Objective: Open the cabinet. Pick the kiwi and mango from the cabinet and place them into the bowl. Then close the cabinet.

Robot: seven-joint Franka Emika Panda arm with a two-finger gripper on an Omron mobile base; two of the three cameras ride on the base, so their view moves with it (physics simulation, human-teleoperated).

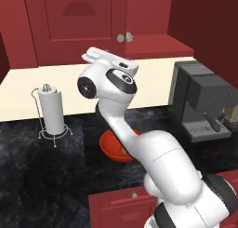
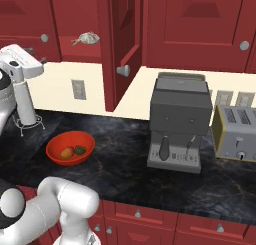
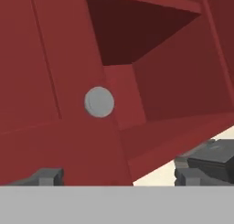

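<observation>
Right base view carries the most: the bowl [image 2: 70, 147] sits on the dark marbled bench [image 2: 125, 154] with the mango [image 2: 67, 152] and the kiwi [image 2: 80, 149] lying side by side inside it, the mango toward the left. This same view shows one door [image 2: 128, 34] of the cabinet [image 2: 190, 24] swung out toward the camera, seen nearly edge-on, its round knob [image 2: 123, 70] at the lower end. A coffee machine [image 2: 178, 123] stands to the right of the bowl, and a toaster [image 2: 236, 134] further right. The paper-towel stand [image 2: 26, 109] is partly behind the arm at the left edge.

Left base view hides most of the bowl [image 1: 111, 148] behind the white arm, so only part of its orange-red rim and a sliver of something orange-yellow inside come through; the kiwi cannot be made out there. It gives the paper-towel stand [image 1: 51, 111] in full, and one knob on the cabinet front above the hand.

Hand view looks straight at the cabinet door [image 3: 55, 81], with one silver knob [image 3: 99, 102] just left of centre and the dark interior [image 3: 137, 31] open beside it. The jaws stand wide apart, each fingertip [image 3: 45, 176] near its own side of the picture, with nothing between them and clear of the knob.
</observation>
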